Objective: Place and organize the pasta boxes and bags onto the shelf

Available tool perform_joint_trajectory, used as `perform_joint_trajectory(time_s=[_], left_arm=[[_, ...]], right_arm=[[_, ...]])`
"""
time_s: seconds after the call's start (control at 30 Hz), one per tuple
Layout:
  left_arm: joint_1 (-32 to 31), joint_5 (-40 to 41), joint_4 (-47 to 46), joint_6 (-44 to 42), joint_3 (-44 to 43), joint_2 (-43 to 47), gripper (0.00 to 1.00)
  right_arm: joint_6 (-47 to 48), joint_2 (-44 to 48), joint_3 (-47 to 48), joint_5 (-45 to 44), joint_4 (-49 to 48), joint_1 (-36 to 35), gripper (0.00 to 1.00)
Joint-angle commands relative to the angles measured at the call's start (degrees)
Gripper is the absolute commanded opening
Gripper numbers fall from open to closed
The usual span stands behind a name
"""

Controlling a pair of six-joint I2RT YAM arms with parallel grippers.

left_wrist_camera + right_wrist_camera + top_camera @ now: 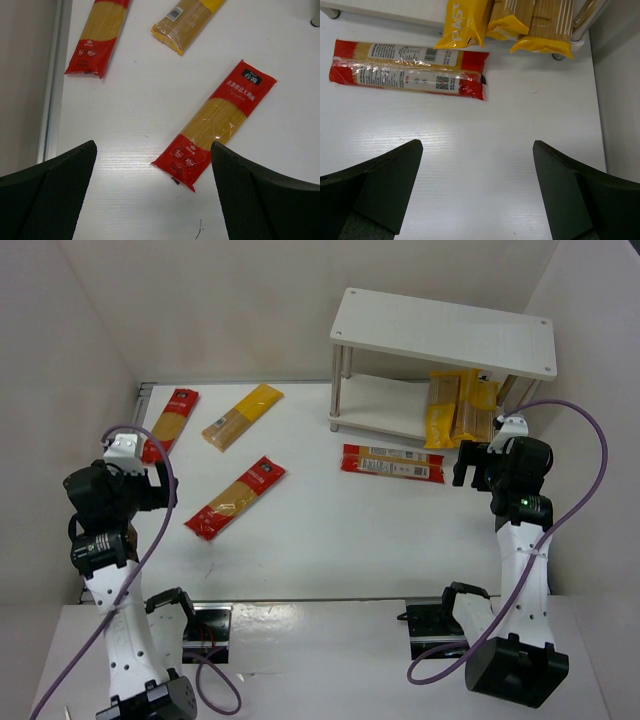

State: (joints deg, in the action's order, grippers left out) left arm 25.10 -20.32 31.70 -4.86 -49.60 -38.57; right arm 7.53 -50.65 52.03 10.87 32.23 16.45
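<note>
The white two-tier shelf point(445, 332) stands at the back right. Yellow pasta packs point(460, 408) lie on its lower tier's right end, sticking out in front; they show in the right wrist view point(505, 20). A red pack lies in front of the shelf point(410, 70). A red pack point(236, 497) lies at centre left point(216, 122). A yellow-orange pack point(243, 417) and another red pack point(171, 423) lie at the back left. My left gripper point(152, 192) is open and empty above the table. My right gripper point(477, 190) is open and empty.
White walls enclose the table on the left, back and right. A metal rail point(52, 90) runs along the table's left edge. The shelf's grey legs point(335, 390) stand on the table. Purple cables loop off both arms.
</note>
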Motion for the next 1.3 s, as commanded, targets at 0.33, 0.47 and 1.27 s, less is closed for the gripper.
perform_joint_trajectory(time_s=[0.33,0.47,1.27], left_arm=[[0.39,-2.71,-0.15,-2.43,-0.49,-2.65,1.0],[0.39,-2.71,-0.15,-2.43,-0.49,-2.65,1.0],[0.39,-3.24,-0.15,-2.96,-0.49,-2.65,1.0]], right_arm=[[1.08,1.43,-0.09,2.22,-0.15,0.52,0.99],[1.08,2.04,-0.09,2.22,-0.15,0.52,0.99],[0.56,3.72,-1.14,-0.5,-0.68,0.52,0.99]])
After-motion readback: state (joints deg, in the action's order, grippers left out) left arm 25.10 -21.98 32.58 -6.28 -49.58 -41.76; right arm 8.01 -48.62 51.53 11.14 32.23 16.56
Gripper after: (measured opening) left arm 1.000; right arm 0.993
